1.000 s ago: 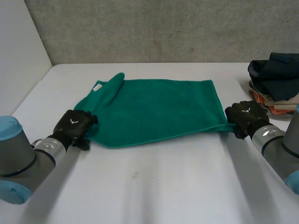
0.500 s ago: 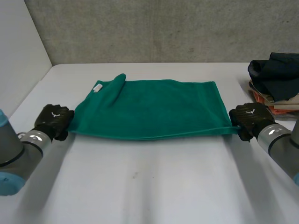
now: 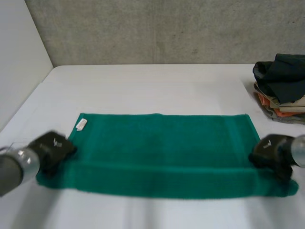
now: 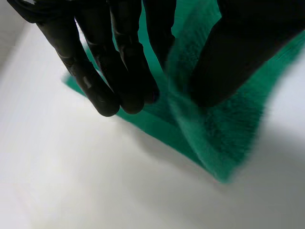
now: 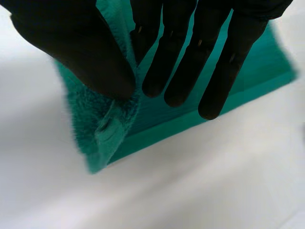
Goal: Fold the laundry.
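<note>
Towel (image 3: pixel 162 152) on white table (image 3: pixel 157 90) by concrete wall (image 3: pixel 167 28); left robot hand (image 3: pixel 53 149), right robot hand (image 3: pixel 269 151) pinch corners.

- White table (image 3: pixel 152 86), matte and bare across the far half, running back to meet the wall.
- Grey concrete wall (image 3: pixel 157 28) behind it, rough and mottled (one small dark speck right of centre).
- Plain white side panel (image 3: pixel 19 62) standing along the table's left edge.
- Stack of clothes (image 3: pixel 281 86) at the table's right edge, toward the far side: crumpled dark garment on top, beige, orange and grey layers beneath.
</note>
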Controlling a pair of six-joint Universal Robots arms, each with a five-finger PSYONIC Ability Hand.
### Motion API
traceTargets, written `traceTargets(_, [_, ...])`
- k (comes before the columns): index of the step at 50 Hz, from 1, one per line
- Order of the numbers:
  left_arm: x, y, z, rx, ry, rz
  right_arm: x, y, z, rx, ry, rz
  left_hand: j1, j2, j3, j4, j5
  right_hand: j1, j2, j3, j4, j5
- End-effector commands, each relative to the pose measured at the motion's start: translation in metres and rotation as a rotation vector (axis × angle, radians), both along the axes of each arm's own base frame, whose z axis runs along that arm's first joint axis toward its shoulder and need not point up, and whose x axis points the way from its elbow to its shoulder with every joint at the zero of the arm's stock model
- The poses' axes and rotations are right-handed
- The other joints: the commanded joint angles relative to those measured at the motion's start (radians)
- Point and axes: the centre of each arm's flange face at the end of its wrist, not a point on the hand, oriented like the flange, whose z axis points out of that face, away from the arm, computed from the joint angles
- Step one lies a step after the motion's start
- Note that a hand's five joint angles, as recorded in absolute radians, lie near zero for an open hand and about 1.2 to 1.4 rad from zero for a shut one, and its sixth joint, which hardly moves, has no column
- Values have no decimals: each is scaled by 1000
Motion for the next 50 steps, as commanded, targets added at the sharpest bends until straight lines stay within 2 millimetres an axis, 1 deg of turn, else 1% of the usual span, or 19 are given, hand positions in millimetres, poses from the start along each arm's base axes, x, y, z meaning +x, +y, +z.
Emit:
traceTargets(1, [-35,-86,45,-388,86,5,25,-68,47,-410,-140,-98,225,200,208,201,238,268,219,206,198,190])
traceTargets(2, [-37,-96,57,-448,106,15,27,-77,59,-480,-176,-122,225,200,208,201,238,268,219,206,198,190])
traceTargets(3, [-39,-113,86,-570,163,42,29,-95,85,-629,-264,-167,225,200,208,201,238,268,219,206,198,190])
traceTargets(5, [-39,-127,120,-708,239,74,30,-108,110,-766,-366,-209,225,200,208,201,238,268,219,206,198,190])
traceTargets(6, [-37,-131,136,-769,284,93,30,-113,121,-829,-416,-221,225,200,208,201,238,268,219,206,198,190])
traceTargets(7, [-32,-139,167,-889,384,131,29,-119,143,-948,-517,-238,225,200,208,201,238,268,219,206,198,190])
traceTargets(10, [-22,-142,218,-1076,586,149,28,-119,176,-1120,-652,-223,225,200,208,201,238,268,219,206,198,190])
traceTargets(11, [-20,-142,226,-1102,624,143,29,-118,191,-1209,-719,-205,225,200,208,201,238,268,219,206,198,190])
traceTargets(13, [-20,-142,231,-1108,681,132,30,-118,199,-1277,-753,-183,225,200,208,201,238,268,219,206,198,190])
traceTargets(17, [-20,-142,221,-1034,700,131,31,-118,198,-1284,-755,-178,225,200,208,201,238,268,219,206,198,190])
traceTargets(25, [-12,-148,163,-859,633,192,46,-120,158,-1084,-716,-161,225,200,208,201,238,268,219,206,198,190])
traceTargets(29, [-14,-145,123,-753,607,203,53,-122,122,-950,-685,-156,225,200,208,201,238,268,219,206,198,190])
traceTargets(30, [-16,-142,103,-700,592,203,54,-121,103,-882,-666,-163,225,200,208,201,238,268,219,206,198,190])
traceTargets(33, [-18,-134,72,-620,562,203,56,-119,71,-776,-629,-177,225,200,208,201,238,268,219,206,198,190])
traceTargets(34, [-21,-126,52,-567,539,194,55,-118,50,-713,-597,-193,225,200,208,201,238,268,219,206,198,190])
traceTargets(38, [-25,-102,7,-444,463,156,47,-106,6,-576,-501,-216,225,200,208,201,238,268,219,206,198,190])
traceTargets(42, [-20,-71,-26,-323,378,140,36,-80,-25,-422,-379,-223,225,200,208,201,238,268,219,206,198,190])
traceTargets(45, [-11,-39,-38,-232,291,152,25,-58,-29,-323,-277,-228,225,200,208,201,238,268,219,206,198,190])
traceTargets(50, [3,24,-28,-72,108,140,-14,7,-10,-53,2,-191,225,200,208,201,238,268,219,206,198,190])
